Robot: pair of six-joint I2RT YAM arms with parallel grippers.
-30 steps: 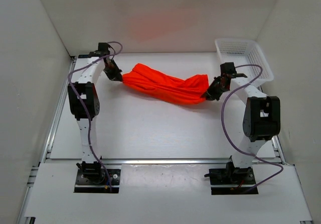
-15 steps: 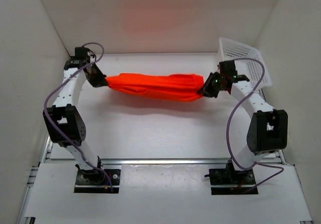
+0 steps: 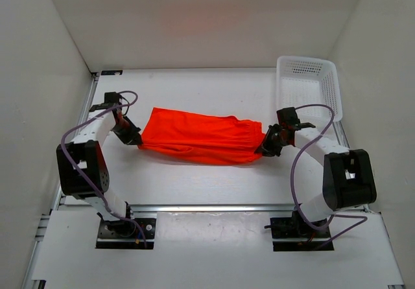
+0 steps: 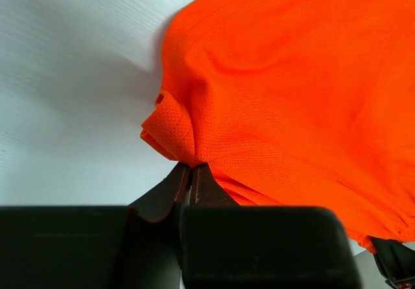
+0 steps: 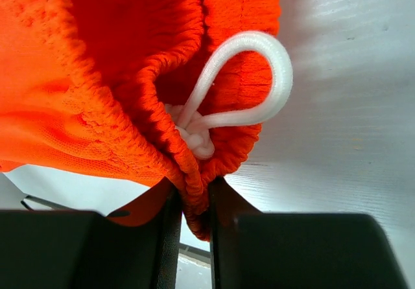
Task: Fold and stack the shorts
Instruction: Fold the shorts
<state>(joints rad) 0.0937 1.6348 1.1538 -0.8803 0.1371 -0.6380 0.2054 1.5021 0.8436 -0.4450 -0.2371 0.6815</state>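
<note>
Shorts (image 3: 198, 138), thin bright orange-red mesh, spread between fingers: left fingers (image 4: 162, 195) pinch a bunched corner, right fingers (image 5: 224, 203) clamp the gathered waistband (image 5: 162, 88), white drawstring (image 5: 249, 39) looped just beyond.

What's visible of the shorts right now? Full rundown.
The shorts are bright orange-red, thin, mesh-like fabric, stretched left to right over the table, mostly flat with soft wrinkles. The left hand pinches a bunched corner at one end. The right hand pinches the gathered elastic waistband at the other end, beside the knotted white drawstring loop.
</note>
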